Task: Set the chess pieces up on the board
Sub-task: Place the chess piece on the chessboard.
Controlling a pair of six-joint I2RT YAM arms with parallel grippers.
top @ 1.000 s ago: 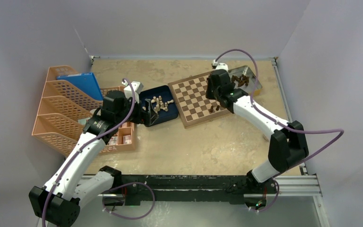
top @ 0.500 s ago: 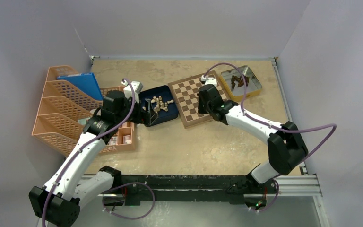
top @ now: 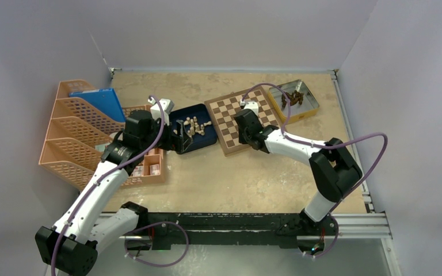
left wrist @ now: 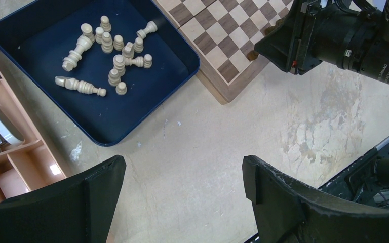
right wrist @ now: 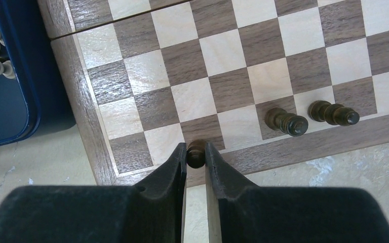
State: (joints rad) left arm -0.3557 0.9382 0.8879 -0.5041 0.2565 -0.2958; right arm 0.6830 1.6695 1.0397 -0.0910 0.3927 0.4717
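Jaws of the right gripper (right wrist: 196, 161) are clenched on a dark chess piece (right wrist: 196, 150) at the board's (right wrist: 278, 43) edge row, where two more dark pieces (right wrist: 285, 122) stand nearby. Left gripper (left wrist: 182, 182) jaws spread wide above the counter (left wrist: 207, 147), near the blue tray (left wrist: 147, 96) of cream pieces (left wrist: 112, 48).

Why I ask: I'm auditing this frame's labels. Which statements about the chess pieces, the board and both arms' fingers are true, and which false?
1. The right fingers clamp a dark brown wooden chess piece. True.
2. The left fingers hold a piece. False: they are open and empty.
3. Two more dark pieces stand on the square wooden chessboard. True.
4. The pale cream wooden pieces sit on the board. False: they lie in the dark blue tray.
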